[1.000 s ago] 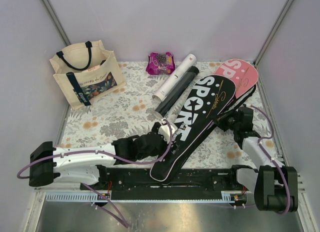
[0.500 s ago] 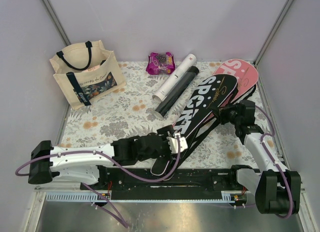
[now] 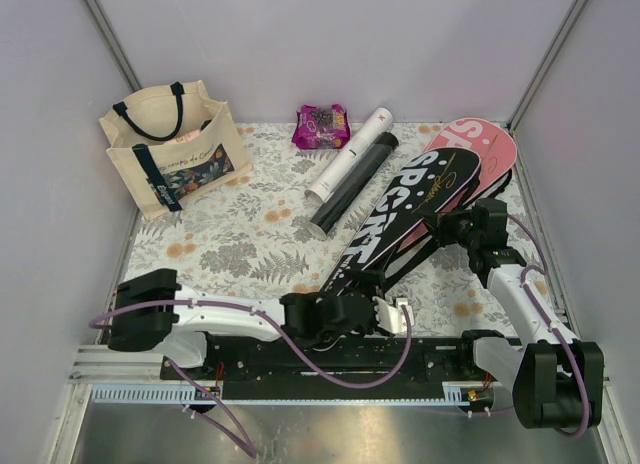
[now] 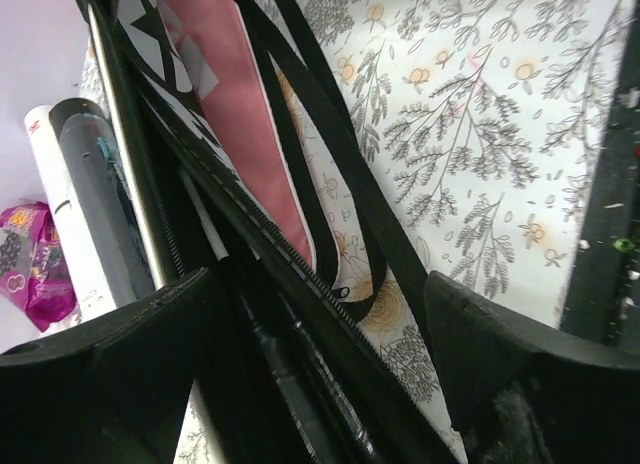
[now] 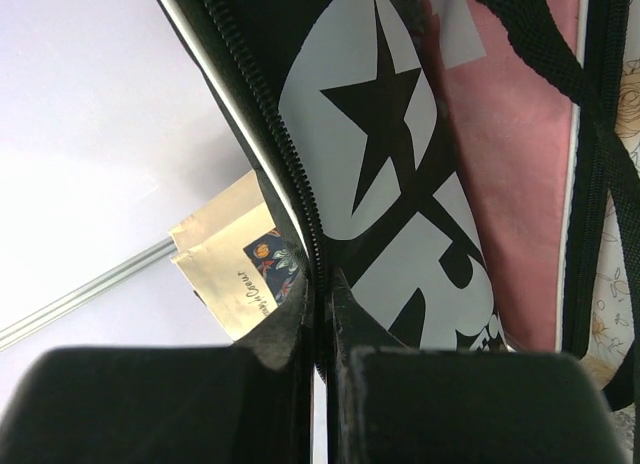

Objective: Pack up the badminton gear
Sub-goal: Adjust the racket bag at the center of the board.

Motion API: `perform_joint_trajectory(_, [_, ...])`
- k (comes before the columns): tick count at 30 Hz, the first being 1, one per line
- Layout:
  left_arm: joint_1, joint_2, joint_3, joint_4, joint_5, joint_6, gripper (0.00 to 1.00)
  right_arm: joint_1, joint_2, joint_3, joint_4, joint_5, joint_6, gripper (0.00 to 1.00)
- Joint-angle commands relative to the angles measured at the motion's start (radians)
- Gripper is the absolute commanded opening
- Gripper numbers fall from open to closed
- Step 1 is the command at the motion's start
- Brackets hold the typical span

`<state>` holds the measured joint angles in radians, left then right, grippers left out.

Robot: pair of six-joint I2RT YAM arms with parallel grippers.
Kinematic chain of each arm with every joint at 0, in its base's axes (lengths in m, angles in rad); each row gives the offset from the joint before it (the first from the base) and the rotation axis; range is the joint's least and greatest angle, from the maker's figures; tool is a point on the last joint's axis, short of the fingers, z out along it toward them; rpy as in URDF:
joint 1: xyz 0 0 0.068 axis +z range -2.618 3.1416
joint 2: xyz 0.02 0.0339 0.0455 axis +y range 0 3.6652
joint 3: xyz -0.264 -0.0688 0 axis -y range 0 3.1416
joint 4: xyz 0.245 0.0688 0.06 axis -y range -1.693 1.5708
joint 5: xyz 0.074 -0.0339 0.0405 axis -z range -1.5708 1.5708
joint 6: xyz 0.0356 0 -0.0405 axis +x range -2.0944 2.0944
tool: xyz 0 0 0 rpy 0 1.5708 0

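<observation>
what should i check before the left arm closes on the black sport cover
1. Right gripper jaws pinched on the black cover at its zip edge: ok.
2. Left gripper jaws open, with the cover's narrow end between them: ok.
3. Strap out of the left jaws' path: not ok, it lies between them.
4. Black cover free of the pink cover: not ok, it overlaps it.
5. Any rackets inside the cover: cannot tell.

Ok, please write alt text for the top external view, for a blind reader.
The right gripper pinches the edge of a black SPORT cover, which overlaps a pink cover on a floral table. The left gripper sits near its lower end.
</observation>
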<state>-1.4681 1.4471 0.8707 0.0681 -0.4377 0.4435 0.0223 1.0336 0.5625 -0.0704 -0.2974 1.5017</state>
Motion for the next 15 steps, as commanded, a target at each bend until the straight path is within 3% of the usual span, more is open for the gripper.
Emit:
perform_joint_trajectory(1, [-0.003, 0.094, 0.054, 0.124, -0.148, 0.052, 0.87, 0.008, -0.013, 0.013, 0.144, -0.02, 0.083, 0.0])
perform_joint_trajectory(3, [0.0, 0.148, 0.074, 0.127, -0.189, 0.05, 0.82, 0.01, -0.01, 0.011, 0.162, -0.028, 0.072, 0.0])
perform_joint_trajectory(6, [0.002, 0.183, 0.109, 0.082, -0.219, 0.028, 0.62, 0.01, -0.024, 0.005, 0.173, -0.037, 0.032, 0.01])
perform_joint_trajectory(8, [0.012, 0.177, 0.131, 0.036, -0.205, -0.012, 0.41, 0.01, -0.035, -0.01, 0.233, -0.054, -0.006, 0.05])
perform_joint_trajectory(9, [0.02, 0.171, 0.139, 0.018, -0.208, -0.032, 0.24, 0.008, -0.041, -0.03, 0.283, -0.069, -0.036, 0.09])
perform_joint_trajectory(11, [0.04, 0.151, 0.157, -0.042, -0.17, -0.069, 0.05, 0.008, -0.055, -0.056, 0.366, -0.101, -0.107, 0.15])
perform_joint_trajectory(13, [0.07, 0.115, 0.174, -0.111, -0.113, -0.118, 0.0, 0.01, -0.067, -0.055, 0.333, -0.134, -0.226, 0.3])
perform_joint_trajectory(15, [0.109, 0.058, 0.169, -0.139, -0.028, -0.159, 0.0, 0.01, -0.078, -0.026, 0.221, -0.152, -0.355, 0.35])
